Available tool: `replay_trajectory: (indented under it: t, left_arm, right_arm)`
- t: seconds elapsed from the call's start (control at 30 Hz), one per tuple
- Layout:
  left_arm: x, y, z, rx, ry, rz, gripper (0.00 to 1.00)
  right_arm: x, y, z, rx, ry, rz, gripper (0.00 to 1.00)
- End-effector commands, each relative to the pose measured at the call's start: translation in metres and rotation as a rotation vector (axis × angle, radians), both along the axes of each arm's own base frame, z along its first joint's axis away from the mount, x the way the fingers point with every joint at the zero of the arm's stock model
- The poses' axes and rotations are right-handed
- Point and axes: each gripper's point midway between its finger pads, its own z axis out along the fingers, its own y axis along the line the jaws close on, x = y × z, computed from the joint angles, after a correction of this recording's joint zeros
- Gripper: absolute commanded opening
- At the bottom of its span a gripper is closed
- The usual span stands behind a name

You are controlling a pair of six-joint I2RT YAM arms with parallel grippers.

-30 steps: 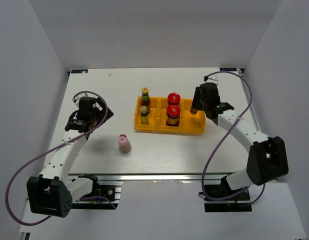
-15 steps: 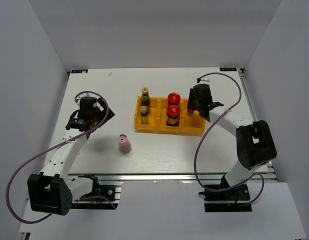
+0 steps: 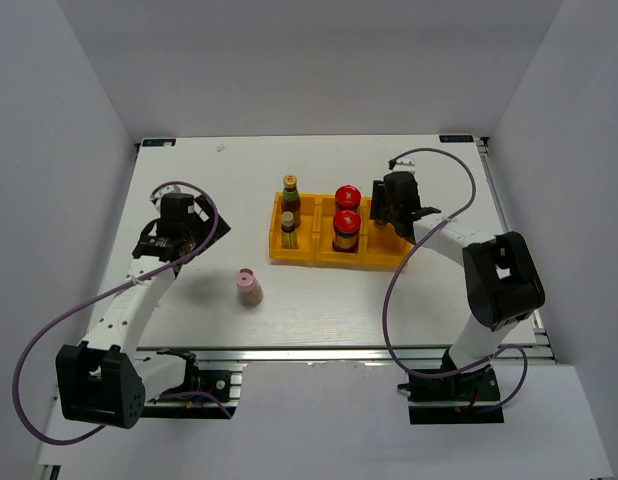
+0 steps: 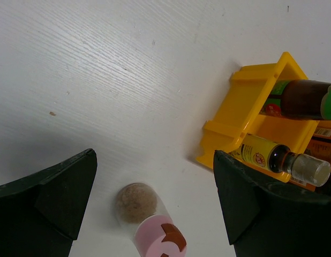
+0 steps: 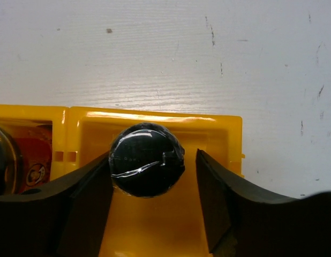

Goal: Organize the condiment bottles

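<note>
Fingers of the right hand stand on both sides of a black-capped bottle in the right compartment of the yellow tray; I cannot tell if they press it. Left hand hangs wide open and empty over the surface, near the pink-capped bottle. A yellow-capped bottle, a whitish-capped bottle and red-capped bottles fill the other compartments.
</note>
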Motion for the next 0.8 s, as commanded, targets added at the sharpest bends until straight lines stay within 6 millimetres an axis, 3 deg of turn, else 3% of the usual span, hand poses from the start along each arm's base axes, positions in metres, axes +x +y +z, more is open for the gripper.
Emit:
replay_trajectory:
  t: [0.0, 0.1, 0.17, 0.3, 0.43, 0.5, 0.6, 0.63, 0.7, 0.73, 0.77]
  left_arm:
    - [0.006, -0.001, 0.013, -0.003, -0.047, -0.009, 0.98]
    - [0.006, -0.002, 0.015, -0.008, -0.060, -0.013, 0.98]
    - [0.006, -0.002, 0.014, -0.010, -0.061, -0.015, 0.98]
    - [0.006, -0.002, 0.013, -0.010, -0.054, -0.015, 0.98]
    - [0.005, -0.002, 0.014, -0.010, -0.058, -0.018, 0.98]
    - [0.005, -0.002, 0.016, -0.011, -0.062, -0.012, 0.98]
    - [0.004, 0.000, 0.015, -0.008, -0.057, 0.002, 0.98]
    - [0.003, 0.001, 0.013, -0.006, -0.050, 0.008, 0.98]
    - [0.003, 0.002, 0.013, -0.006, -0.044, 0.014, 0.98]
    - [0.001, 0.002, 0.013, -0.004, -0.037, 0.015, 0.98]
    - [0.001, 0.002, 0.014, -0.005, -0.039, 0.014, 0.98]
  right_arm:
    - [0.010, -0.001, 0.018, -0.003, -0.048, -0.012, 0.68]
    - [0.009, 0.002, 0.037, 0.014, -0.090, 0.006, 0.75]
    - [0.009, 0.006, 0.054, 0.029, -0.110, 0.035, 0.89]
    - [0.008, 0.010, 0.090, 0.054, -0.166, 0.056, 0.89]
    - [-0.004, 0.019, 0.144, 0.096, -0.239, 0.127, 0.89]
    - [-0.023, 0.047, 0.159, 0.097, -0.237, 0.295, 0.89]
    - [-0.073, 0.097, 0.163, 0.038, -0.200, 0.474, 0.89]
    - [-0.108, 0.136, 0.168, 0.012, -0.230, 0.608, 0.89]
    - [-0.146, 0.173, 0.164, -0.020, -0.252, 0.787, 0.89]
    - [-0.176, 0.196, 0.158, -0.006, -0.243, 0.894, 0.89]
    - [-0.190, 0.210, 0.157, 0.030, -0.242, 0.955, 0.89]
